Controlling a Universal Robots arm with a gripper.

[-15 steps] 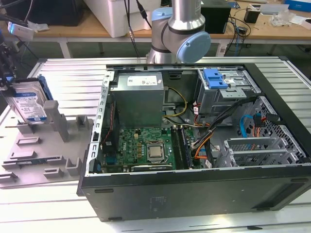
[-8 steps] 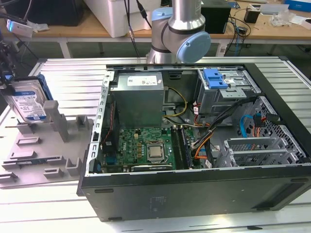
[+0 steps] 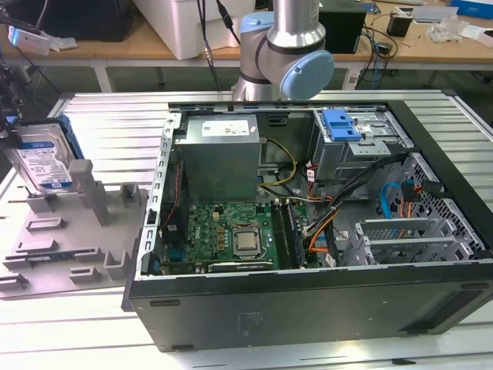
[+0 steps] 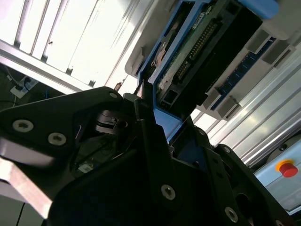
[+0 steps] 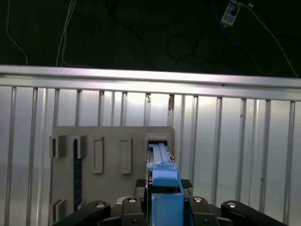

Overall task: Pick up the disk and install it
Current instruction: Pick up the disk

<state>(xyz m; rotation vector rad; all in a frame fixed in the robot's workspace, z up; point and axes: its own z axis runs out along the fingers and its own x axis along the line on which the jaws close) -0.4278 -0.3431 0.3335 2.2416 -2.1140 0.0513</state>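
**Flat silver disk (image 3: 42, 158) in blue plastic rails, pinched by the black tool (image 5: 164, 184) at the grey tray**

One disk on show, and it's standing on edge at the exterior view's left. Its white-and-blue label faces the camera, and it leans a little over the end of the grey moulded fixture tray (image 3: 69, 254). In the first wrist view the disk (image 5: 162, 160) reads as a blue strip running from the tool down to a recess in the tray (image 5: 113, 136). The dark fingers (image 5: 141, 184) are pressed in on either side of it. In the second wrist view the disk (image 4: 197, 52) shows its circuit-board side, with the fingers (image 4: 146, 110) clamped on the blue rail. Whether its lower edge has cleared the recess, I cannot tell.

The one tray lies on the slatted aluminium worktop (image 3: 115, 116). A tall grey post (image 3: 85, 185) stands just beside the disk, and another of the tray's slots holds a thin dark-blue stick.

The one black computer case (image 3: 308, 308) lies open beside the tray, well packed. It holds one green motherboard (image 3: 223, 227), one grey power supply box (image 3: 219, 154) and one metal drive cage (image 3: 370, 150). A single blue plastic bracket (image 3: 343, 123) tops the cage, and bundles of coloured cables (image 3: 320, 223) run between the parts. The silver-and-blue robot arm (image 3: 285, 38) rises behind the case.
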